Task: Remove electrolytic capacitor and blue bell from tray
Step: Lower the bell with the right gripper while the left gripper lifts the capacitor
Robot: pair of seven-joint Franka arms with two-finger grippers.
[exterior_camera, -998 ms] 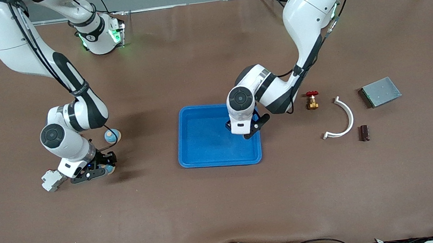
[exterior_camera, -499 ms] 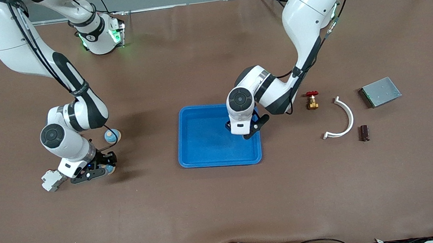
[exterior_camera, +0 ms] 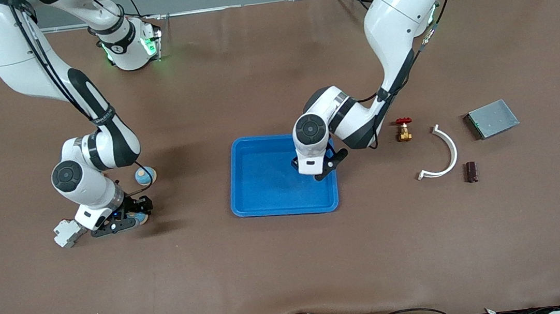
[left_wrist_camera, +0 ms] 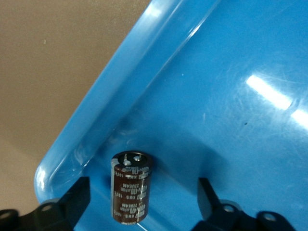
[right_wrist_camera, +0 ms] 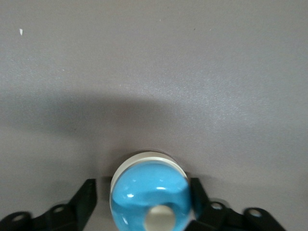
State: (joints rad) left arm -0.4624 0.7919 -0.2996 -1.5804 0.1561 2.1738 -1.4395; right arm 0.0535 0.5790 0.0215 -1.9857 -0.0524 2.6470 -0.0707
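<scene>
Right gripper (exterior_camera: 133,220) jaws opened off blue bell (right_wrist_camera: 151,197).

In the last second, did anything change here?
The right gripper opened, letting go of the blue bell, which sits on the table. The left gripper stays open around the electrolytic capacitor in the tray. Nothing else visibly moved.

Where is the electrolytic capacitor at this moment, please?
The electrolytic capacitor lies in the blue tray, in the corner toward the left arm's end, between the open fingers of the left gripper.
</scene>
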